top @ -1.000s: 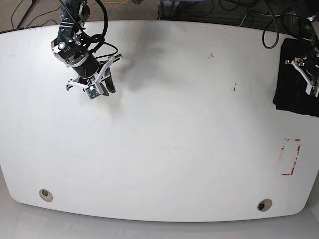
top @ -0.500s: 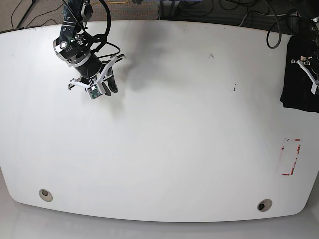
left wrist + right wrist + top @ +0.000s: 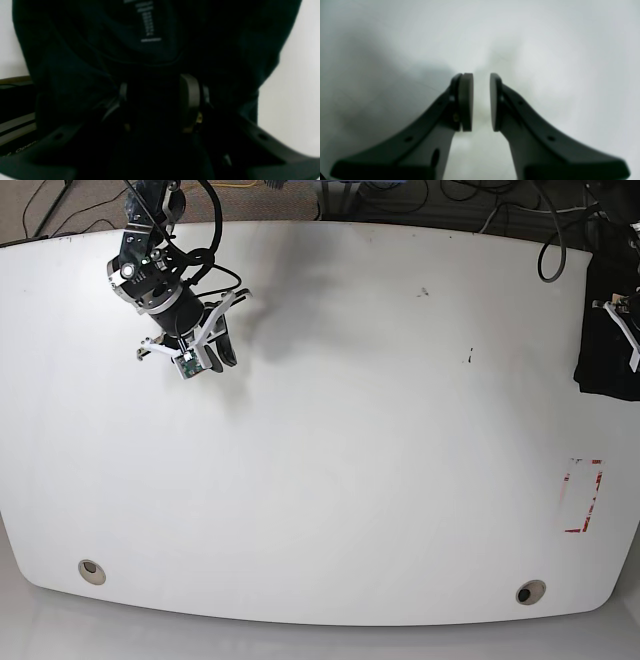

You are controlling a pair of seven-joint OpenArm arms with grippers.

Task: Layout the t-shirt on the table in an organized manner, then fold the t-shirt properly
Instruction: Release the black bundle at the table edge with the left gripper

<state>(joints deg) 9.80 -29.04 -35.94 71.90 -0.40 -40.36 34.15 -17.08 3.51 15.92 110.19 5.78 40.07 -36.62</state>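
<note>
Jaws first: the left gripper [image 3: 160, 105] is clamped on a bunch of the t-shirt [image 3: 82, 62], with dark cloth packed between the pads in the left wrist view. The right gripper [image 3: 481, 102] holds nothing; its pads sit close together with just a thin gap, and only bare white table [image 3: 557, 50] shows behind them.

So where's the shirt? In the base view it's a dark bundle [image 3: 605, 330] hanging at the far right edge of the table [image 3: 350, 480], partly cut off by the frame, with the left gripper [image 3: 628, 330] buried in it. It's black or very dark navy, bunched and draped rather than spread. I can see the neckline and a printed neck label [image 3: 148, 23] in the wrist view, so the collar end seems to hang just past the jaws. Which way its long axis runs, I honestly can't tell, it's too crumpled.

The key relation: the shirt sits off to the side, well apart from the open middle of the table, and only the left arm is on it. The right gripper [image 3: 195, 350] hovers at the opposite end, nowhere near the cloth. My guess is the left arm has to drag it toward the center before the right can help spread it.
</note>
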